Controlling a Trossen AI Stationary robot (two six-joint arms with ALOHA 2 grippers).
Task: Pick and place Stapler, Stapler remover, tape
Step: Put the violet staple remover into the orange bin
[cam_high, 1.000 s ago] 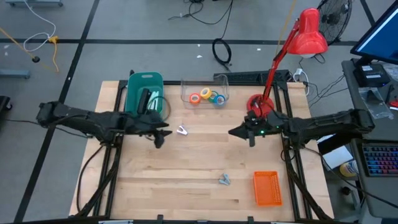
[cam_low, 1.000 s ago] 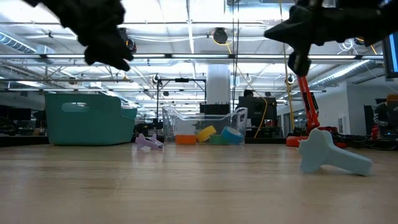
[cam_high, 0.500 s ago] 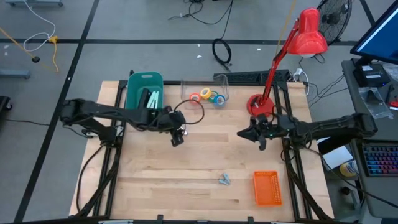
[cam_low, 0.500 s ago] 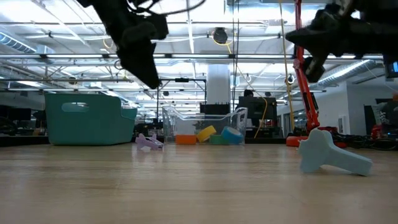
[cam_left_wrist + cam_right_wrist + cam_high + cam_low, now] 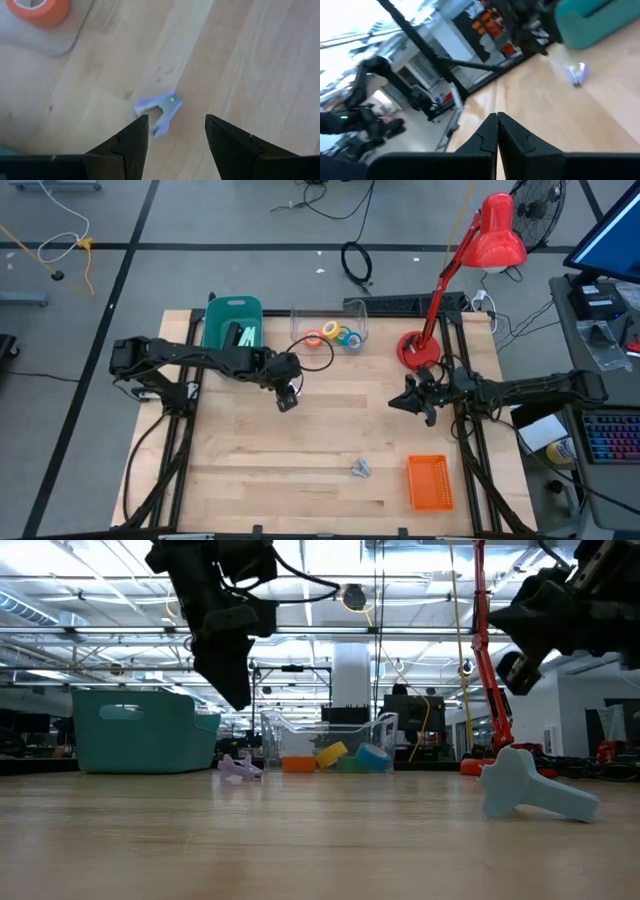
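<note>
Your left end effector [image 5: 172,137] hangs with fingers apart over the small lilac plastic staple remover [image 5: 159,111], which lies on the wooden worktop [image 5: 330,430] near the clear tray holding the tape rolls [image 5: 336,336]. Risk: it sits off-centre, so a finger could nudge it sideways. The right end effector [image 5: 412,402], fingers together, idles aside.

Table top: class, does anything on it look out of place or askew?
Yes. A pale blue T-shaped piece lies tipped on its side on the bare wood, apart from the containers. The lilac staple remover also lies loose, outside the teal bin. Nothing looks spilled or broken.
</note>
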